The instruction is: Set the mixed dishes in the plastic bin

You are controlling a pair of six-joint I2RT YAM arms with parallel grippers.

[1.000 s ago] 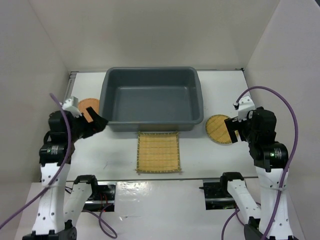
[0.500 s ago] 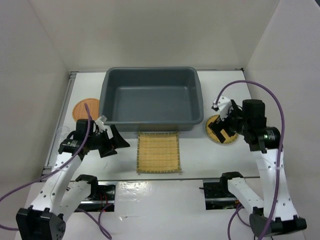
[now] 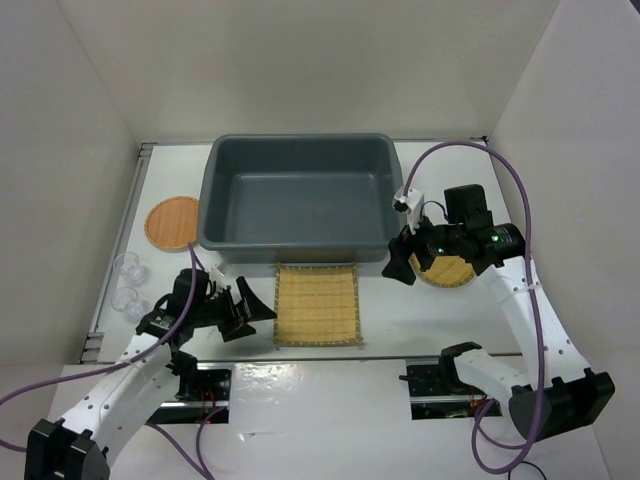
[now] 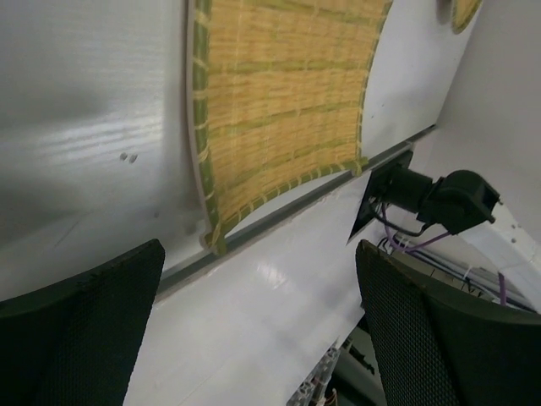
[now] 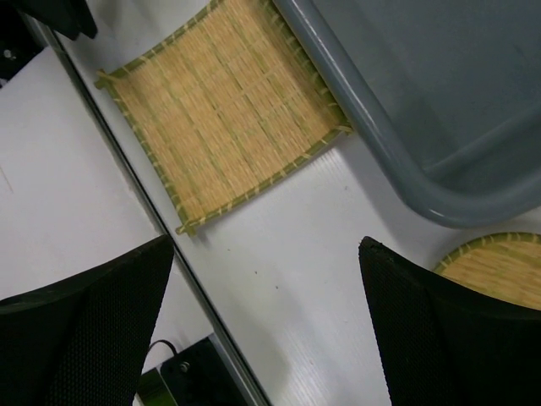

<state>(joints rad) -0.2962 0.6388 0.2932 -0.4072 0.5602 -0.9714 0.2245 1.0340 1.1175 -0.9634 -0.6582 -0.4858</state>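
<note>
The dark grey plastic bin (image 3: 300,143) stands at the table's middle back. In front of it lies the square woven plate (image 3: 317,305) (image 4: 279,93) (image 5: 224,110). My left gripper (image 3: 250,305) (image 4: 262,330) hangs low just left of that plate, open, nothing between its fingers. The round woven plate (image 3: 455,272) (image 5: 499,271) lies right of the bin, partly under my right arm. My right gripper (image 3: 400,265) (image 5: 266,321) is open over bare table between the two woven plates, near the bin's front right corner (image 5: 439,203). The orange-brown plate (image 3: 172,221) and two clear cups (image 3: 130,267) sit at the left.
White walls close in the table on the left, back and right. A metal strip (image 3: 300,355) marks the table's front edge, with the arm bases and cables (image 3: 440,380) below it. The left arm's purple cable trails near the cups.
My left arm dropped low and swung right to the square plate's left edge, uncovering the orange-brown plate and cups. My right arm reached left across the round woven plate toward the bin's corner.
</note>
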